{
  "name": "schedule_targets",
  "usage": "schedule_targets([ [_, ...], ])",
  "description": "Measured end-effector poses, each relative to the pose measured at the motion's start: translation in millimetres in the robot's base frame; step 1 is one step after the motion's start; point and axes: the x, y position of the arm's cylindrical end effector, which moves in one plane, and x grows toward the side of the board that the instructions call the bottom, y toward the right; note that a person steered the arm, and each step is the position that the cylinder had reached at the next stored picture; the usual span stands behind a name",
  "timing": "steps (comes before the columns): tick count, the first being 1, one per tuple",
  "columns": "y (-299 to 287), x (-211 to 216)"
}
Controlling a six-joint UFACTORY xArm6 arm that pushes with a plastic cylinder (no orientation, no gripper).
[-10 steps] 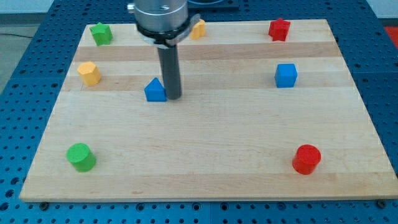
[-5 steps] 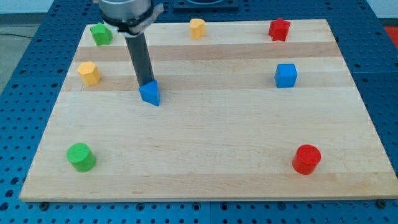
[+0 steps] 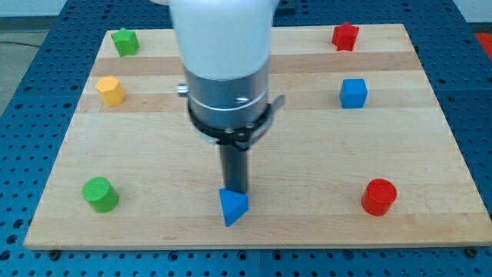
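Near the board's (image 3: 430, 138) bottom edge, the rod's tip (image 3: 234, 191) touches the top of the blue triangle block (image 3: 233, 206). The big arm hides the board's top middle. There is no claw to open or close. Well apart sit a green round block (image 3: 100, 194) and a red round block (image 3: 379, 196).

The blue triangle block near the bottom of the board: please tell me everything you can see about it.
The blue triangle block is a small wedge of plain blue, matte like plastic. It lies on the wooden board near the view's bottom edge, about midway across, one corner pointing to the bottom. My tip stands right at its upper side and seems to touch it. The green cylinder and red cylinder sit well apart from it.
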Motion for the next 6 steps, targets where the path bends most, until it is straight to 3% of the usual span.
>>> schedule_targets([
  [2, -81, 22],
  [4, -159, 13],
  [6, -183, 13],
])
